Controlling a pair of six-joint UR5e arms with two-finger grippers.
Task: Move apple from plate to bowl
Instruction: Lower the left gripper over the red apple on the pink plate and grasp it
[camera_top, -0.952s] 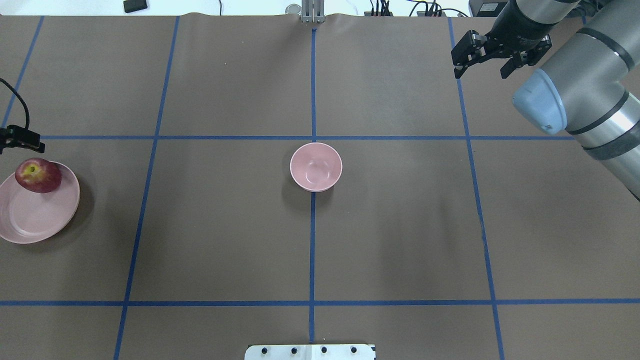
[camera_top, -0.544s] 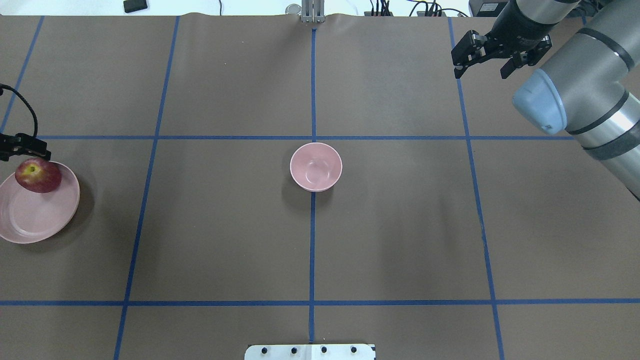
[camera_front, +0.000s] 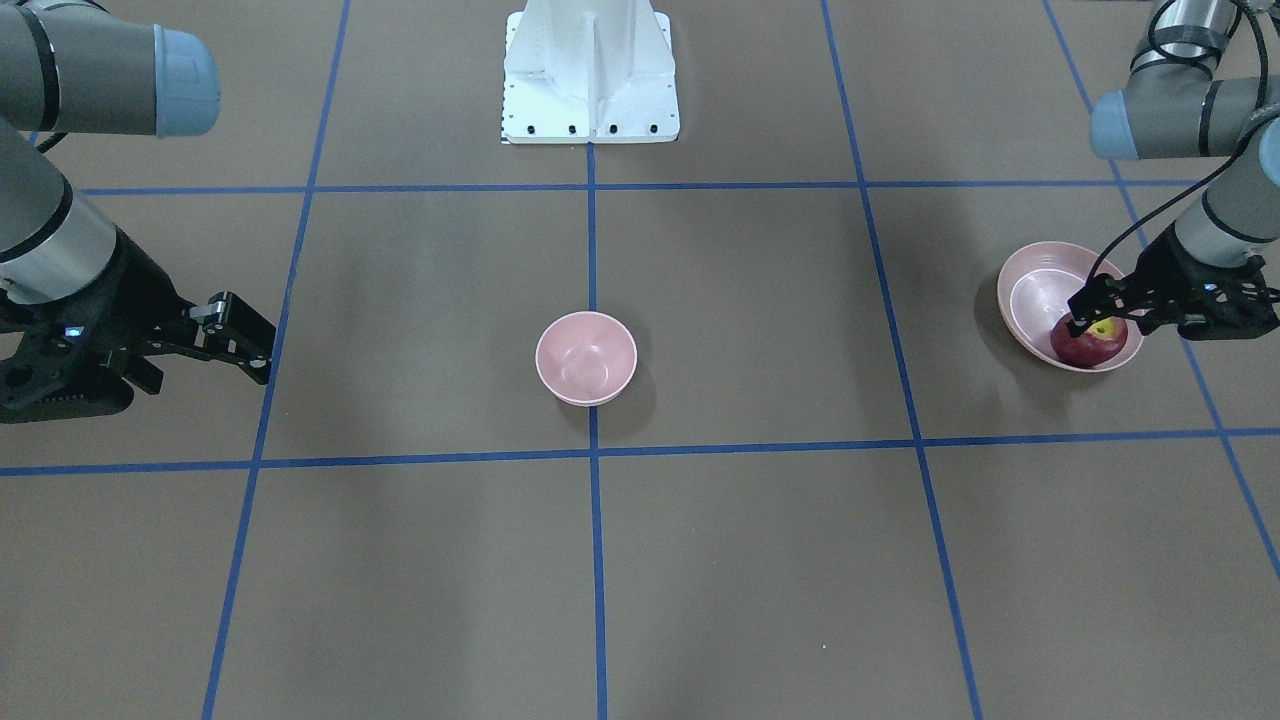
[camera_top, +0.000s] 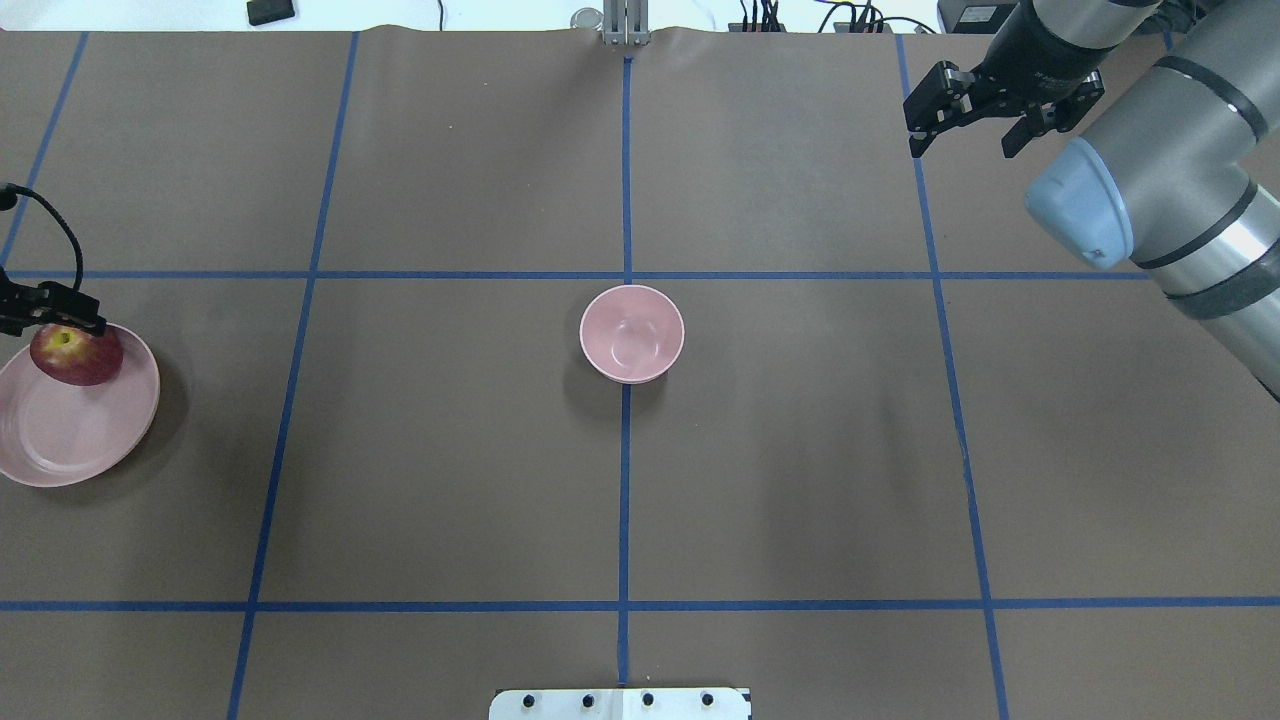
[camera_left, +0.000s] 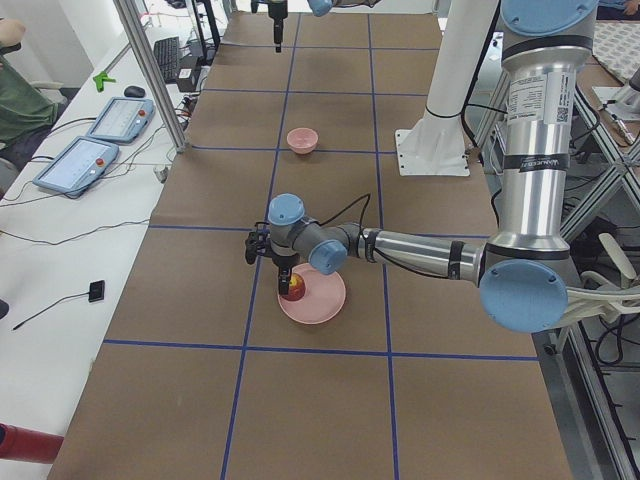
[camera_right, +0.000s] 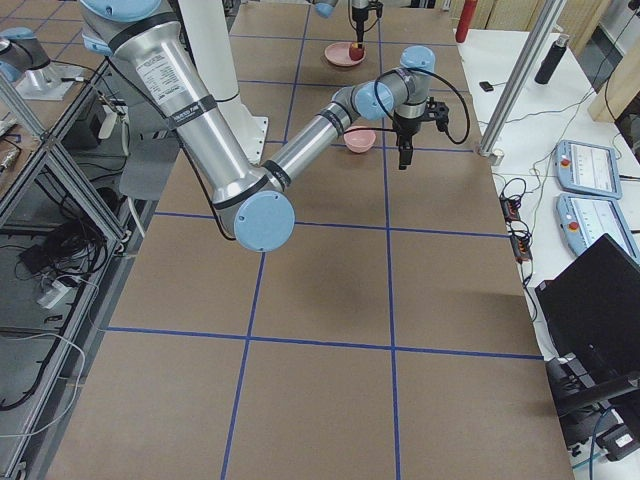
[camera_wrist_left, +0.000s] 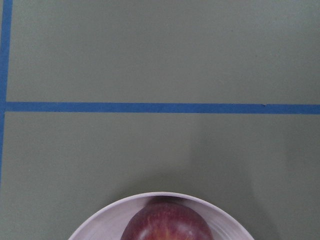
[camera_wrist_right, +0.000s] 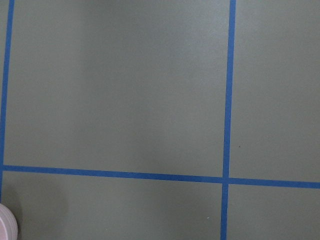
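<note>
The dark red apple (camera_top: 76, 356) with a yellow stem hollow sits at the far edge of the pale pink plate (camera_top: 70, 440) at the table's far left. My left gripper (camera_top: 52, 316) is open and stands just over the apple, its fingers (camera_front: 1082, 304) still above and just beyond the apple's top (camera_front: 1090, 343). The left wrist view shows the apple's top (camera_wrist_left: 167, 226) inside the plate's rim (camera_wrist_left: 95, 224). The small deep pink bowl (camera_top: 632, 333) stands empty at the table's centre. My right gripper (camera_top: 962, 146) is open and empty, high at the far right.
Brown table cover with a blue tape grid (camera_top: 625, 200). The white robot base (camera_front: 590, 75) stands at the table's near edge. Operator pendants (camera_left: 100, 130) lie on a side table beyond the far edge.
My left gripper has moved in from the left edge and down towards the apple. The right arm, apple, plate and bowl have not moved.
</note>
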